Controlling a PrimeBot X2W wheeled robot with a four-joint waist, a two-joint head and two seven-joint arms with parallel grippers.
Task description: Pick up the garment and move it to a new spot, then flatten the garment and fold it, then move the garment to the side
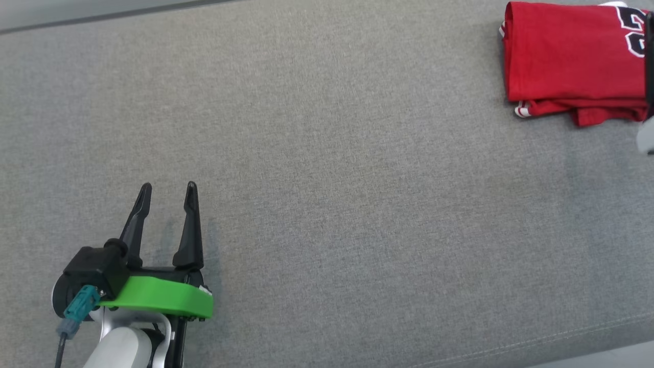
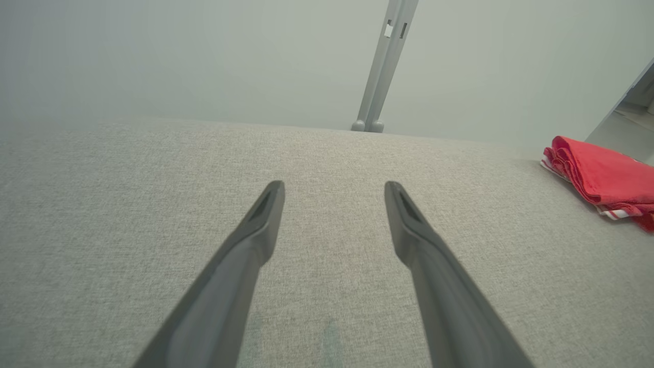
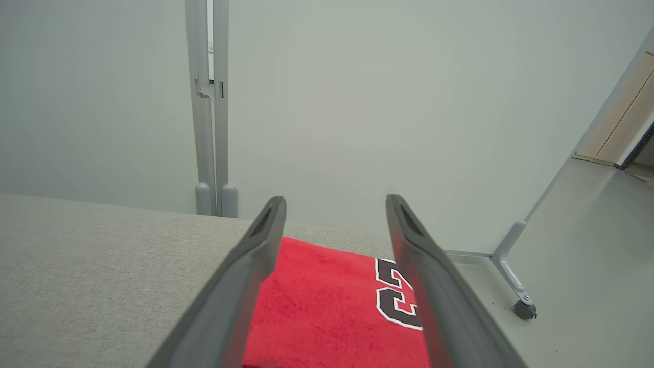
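The red garment (image 1: pixel 567 56) lies folded at the far right corner of the grey fabric table (image 1: pixel 327 153), with black-and-white numerals on top. It also shows in the left wrist view as the garment (image 2: pixel 603 174) at the right edge. My right gripper (image 3: pixel 334 202) hovers open well above the garment (image 3: pixel 327 306), its fingers clear of the cloth. One of its dark fingers (image 1: pixel 650 61) shows at the head view's right edge. My left gripper (image 1: pixel 169 186) stands open and empty over bare table at the lower left, far from the garment; its fingers spread wide in its own view (image 2: pixel 334 185).
A pale partition wall with a grey post (image 3: pixel 209 128) runs behind the table's far edge. Past the table's right end is floor, with a partition foot on a caster (image 3: pixel 523 308). The table's front edge crosses the lower right of the head view.
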